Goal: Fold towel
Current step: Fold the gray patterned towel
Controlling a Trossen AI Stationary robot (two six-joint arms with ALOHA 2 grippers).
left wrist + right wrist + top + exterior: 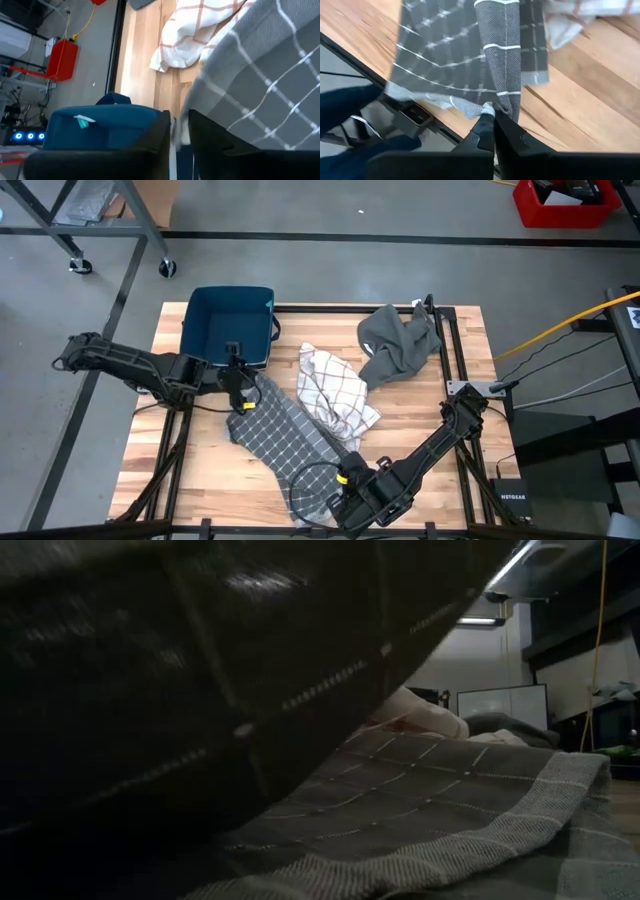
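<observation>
Diagonally across the middle of the butcher-block desk (150,470) lies the grey checked towel (285,442), and that slant is what the coming fold turns on: in the high view its long axis runs from about 10 o'clock, beside the dark blue bin (230,328), down to about 5 o'clock at the desk's near edge. Each end is met by one arm. The left tool (243,402) sits at the 10 o'clock end, so the cloth stretches away from it toward 4 o'clock; its wrist view shows the fingers (155,140) only a narrow gap apart with the towel's corner at that gap, and I cannot tell whether they grip it or are letting go. The right tool (345,478) is at the 5 o'clock end, fingers pinched tight on a bunched corner, the towel running from it toward 10 o'clock. A white towel with red checks (335,392) lies just beside the grey one at its 2 o'clock flank, touching or overlapping its edge, and a plain grey cloth (400,340) is heaped farther off toward 1 o'clock. The right tool is nearer than the left.
</observation>
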